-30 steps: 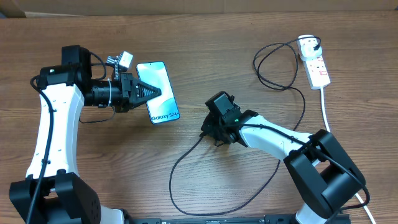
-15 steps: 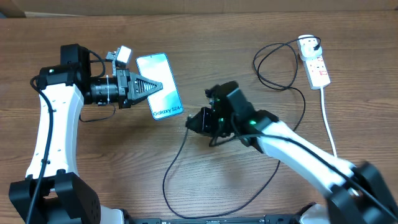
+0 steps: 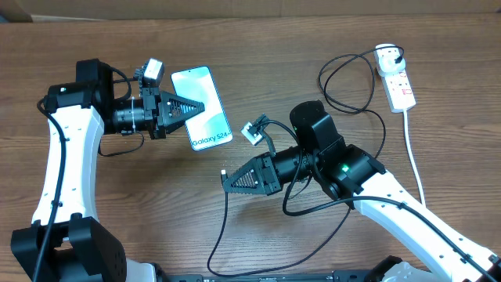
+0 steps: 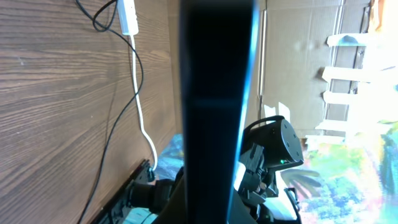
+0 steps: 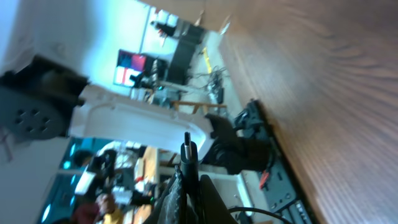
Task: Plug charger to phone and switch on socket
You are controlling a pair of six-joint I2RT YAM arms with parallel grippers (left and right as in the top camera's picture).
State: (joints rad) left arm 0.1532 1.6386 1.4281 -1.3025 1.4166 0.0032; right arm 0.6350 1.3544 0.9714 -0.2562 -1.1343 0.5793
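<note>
The phone (image 3: 201,108), screen light blue with dark text at its near end, is held off the table by my left gripper (image 3: 188,110), which is shut on its left edge. In the left wrist view the phone (image 4: 216,93) stands edge-on as a dark bar between the jaws. My right gripper (image 3: 232,182) is shut on the charger's black connector (image 5: 188,152), tip pointing away from me, below and right of the phone. The thin black cable (image 3: 215,235) loops over the table to the white plug (image 3: 388,55) in the white socket strip (image 3: 399,86) at the far right.
The strip's thick white cord (image 3: 413,153) runs down the right side of the table. The black cable makes a loop (image 3: 344,82) left of the strip and another under the right arm. The wooden table (image 3: 258,47) fills the view.
My right arm swung round and lifted; its gripper now points left with the connector. My left gripper tilted the phone slightly and lifted it a little.
</note>
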